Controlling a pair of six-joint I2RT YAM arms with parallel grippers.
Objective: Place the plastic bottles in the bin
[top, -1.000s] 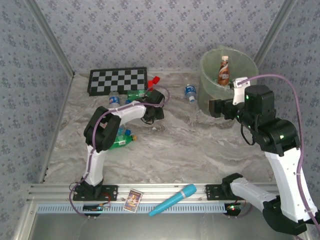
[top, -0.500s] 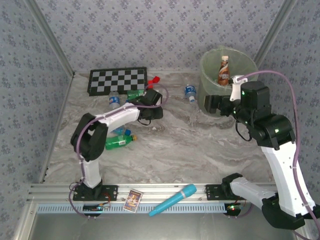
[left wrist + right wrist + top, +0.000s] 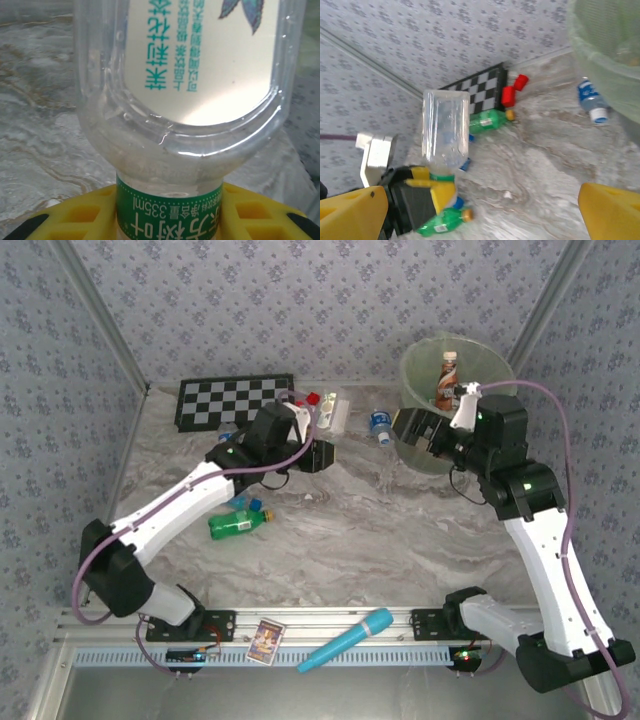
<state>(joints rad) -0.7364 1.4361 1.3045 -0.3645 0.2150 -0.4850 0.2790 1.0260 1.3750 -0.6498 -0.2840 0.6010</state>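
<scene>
left hand [image 3: 440,184] | grips clear bottle [image 3: 100,100] by neck | left wrist: label [image 3: 200,60] lettering

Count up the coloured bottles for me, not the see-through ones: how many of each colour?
Green: 2, the far green bottle and the near green bottle.
Brown: 1, the brown bottle in the bin.
Total: 3.
</scene>
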